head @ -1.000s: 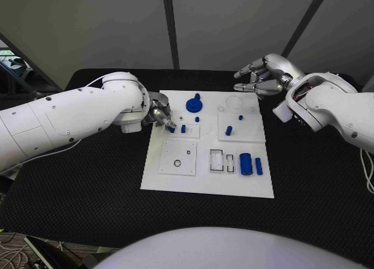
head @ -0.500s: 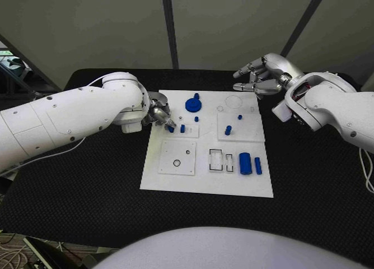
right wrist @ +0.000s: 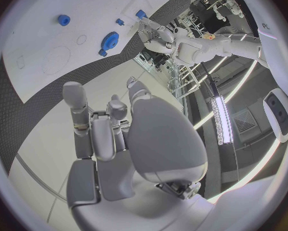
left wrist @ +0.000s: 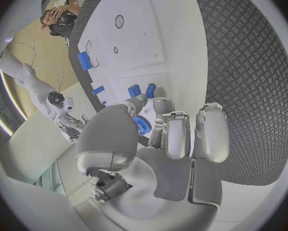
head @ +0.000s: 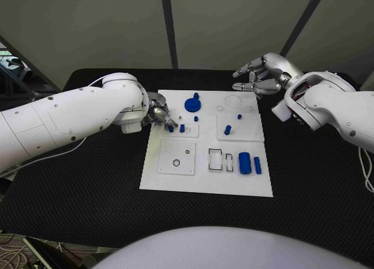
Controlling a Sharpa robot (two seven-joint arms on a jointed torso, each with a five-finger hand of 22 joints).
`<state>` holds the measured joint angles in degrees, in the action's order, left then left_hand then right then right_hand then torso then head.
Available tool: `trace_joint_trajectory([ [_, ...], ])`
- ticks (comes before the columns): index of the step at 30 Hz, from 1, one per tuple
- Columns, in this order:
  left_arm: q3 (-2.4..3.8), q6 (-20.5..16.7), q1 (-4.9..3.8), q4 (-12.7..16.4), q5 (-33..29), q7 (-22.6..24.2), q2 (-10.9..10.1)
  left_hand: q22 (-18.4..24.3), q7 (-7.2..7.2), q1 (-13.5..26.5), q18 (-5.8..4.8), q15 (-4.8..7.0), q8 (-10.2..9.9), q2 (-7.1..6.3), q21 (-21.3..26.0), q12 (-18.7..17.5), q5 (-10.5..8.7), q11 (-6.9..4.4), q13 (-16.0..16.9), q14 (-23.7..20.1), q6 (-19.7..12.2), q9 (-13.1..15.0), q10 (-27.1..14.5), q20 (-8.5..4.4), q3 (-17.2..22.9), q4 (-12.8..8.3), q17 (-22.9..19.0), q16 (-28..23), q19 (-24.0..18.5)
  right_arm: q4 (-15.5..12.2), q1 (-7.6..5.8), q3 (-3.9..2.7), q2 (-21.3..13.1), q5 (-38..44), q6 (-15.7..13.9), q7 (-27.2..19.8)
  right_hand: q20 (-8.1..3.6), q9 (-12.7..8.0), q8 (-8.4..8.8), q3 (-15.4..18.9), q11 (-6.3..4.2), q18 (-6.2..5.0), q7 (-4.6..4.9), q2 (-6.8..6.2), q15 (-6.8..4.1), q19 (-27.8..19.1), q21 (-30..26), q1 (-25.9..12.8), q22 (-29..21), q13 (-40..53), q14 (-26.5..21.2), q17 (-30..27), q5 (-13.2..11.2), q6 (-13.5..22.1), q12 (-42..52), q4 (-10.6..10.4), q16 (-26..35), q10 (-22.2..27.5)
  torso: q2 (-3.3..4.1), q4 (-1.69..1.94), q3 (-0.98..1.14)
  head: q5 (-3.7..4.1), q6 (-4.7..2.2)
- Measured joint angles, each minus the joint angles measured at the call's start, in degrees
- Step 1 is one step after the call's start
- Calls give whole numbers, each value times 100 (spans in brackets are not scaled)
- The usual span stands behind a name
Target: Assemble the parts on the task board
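Observation:
The white task board (head: 205,182) lies in the middle of the black table. My left hand (head: 160,115) is at the board's left edge, and its fingertips (left wrist: 158,104) reach a short upright blue peg (head: 170,128) (left wrist: 135,91). Whether the peg is pinched or only touched I cannot tell. A second peg (head: 182,128) (left wrist: 149,91) stands right beside it. My right hand (head: 260,75) hovers off the board's far right corner, its fingers (right wrist: 86,119) loosely bent and holding nothing. A blue gear (head: 193,104) (right wrist: 108,38) sits near the far edge.
More blue parts are on the board: a peg (head: 227,130), a small stud (head: 239,117), a thick cylinder (head: 245,163) and a thin pin (head: 257,165). Two rectangular slots (head: 215,159) and a raised plate with a hole (head: 177,157) lie nearer me.

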<state>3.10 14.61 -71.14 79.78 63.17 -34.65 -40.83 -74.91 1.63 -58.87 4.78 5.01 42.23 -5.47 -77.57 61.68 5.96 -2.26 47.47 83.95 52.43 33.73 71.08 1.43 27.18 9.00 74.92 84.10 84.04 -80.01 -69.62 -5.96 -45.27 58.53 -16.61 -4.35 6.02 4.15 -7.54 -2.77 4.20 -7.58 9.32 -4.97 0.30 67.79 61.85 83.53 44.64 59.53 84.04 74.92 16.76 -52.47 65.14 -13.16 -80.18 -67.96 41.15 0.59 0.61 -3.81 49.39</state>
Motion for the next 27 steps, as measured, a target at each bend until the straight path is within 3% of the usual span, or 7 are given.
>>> trace_joint_trajectory([
  [15,-1,-22,2,-66,-10,-49,3,0,-20,68,0,0,0,68,-38,0,0,0,-9,0,20,-3,0,0,-678,209,0,0,0,-4,0,0,-14,0,7,2,0,0,0,0,0,0,0,0,0,0,-5,0,-14,-14,0,0,0,0,0,0,10,0,1,3,0,-2,-7],
  [27,0,-296,4,-65,-17,10,-46,0,0,193,0,0,0,193,-29,34,0,0,-18,0,40,-15,0,1,-1407,665,0,0,-1,-4,0,0,-17,0,10,2,0,0,0,0,0,0,0,0,0,0,-4,0,-13,-13,0,-1,0,0,0,0,21,0,1,3,-4,4,-19],
])
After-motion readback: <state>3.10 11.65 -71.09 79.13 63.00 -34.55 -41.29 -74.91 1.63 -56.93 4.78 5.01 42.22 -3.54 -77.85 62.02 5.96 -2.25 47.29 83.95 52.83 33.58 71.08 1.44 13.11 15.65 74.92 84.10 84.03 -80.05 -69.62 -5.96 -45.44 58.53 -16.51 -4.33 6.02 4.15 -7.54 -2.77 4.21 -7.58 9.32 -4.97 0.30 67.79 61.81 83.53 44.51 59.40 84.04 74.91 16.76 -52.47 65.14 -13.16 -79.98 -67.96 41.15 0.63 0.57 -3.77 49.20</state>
